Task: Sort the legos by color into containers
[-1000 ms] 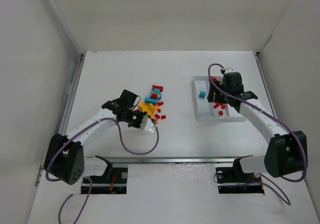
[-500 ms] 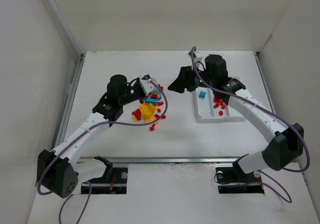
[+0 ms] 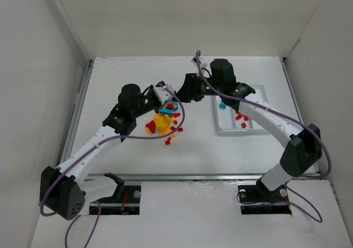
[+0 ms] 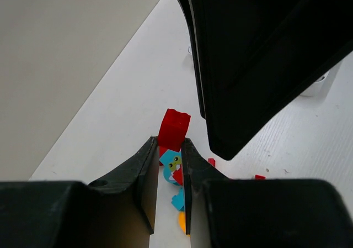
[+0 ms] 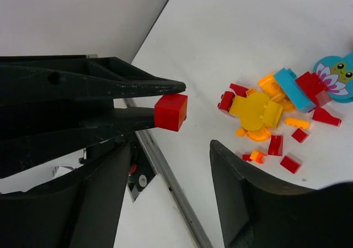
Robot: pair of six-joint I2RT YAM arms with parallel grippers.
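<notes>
Red brick (image 5: 171,111) clamped at left gripper (image 4: 168,144) fingertips. Right gripper (image 3: 183,89) spread wide, nothing held, just beside. Lego pile (image 3: 164,121) seen beneath both.

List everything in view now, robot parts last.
Table: one, white, beneath everything.
Tray: one, white, on the table's right side.
Teal lego: one, teal, in the tray.
Red legos: several, red, in the tray.
Loose legos: one pile, red, orange, yellow and teal, at the table's centre.
Red brick: one, red, held above the table.
Left arm: one, black and white, jaws shut on the red brick.
Right arm: one, black and white, jaws open, facing the brick.
</notes>
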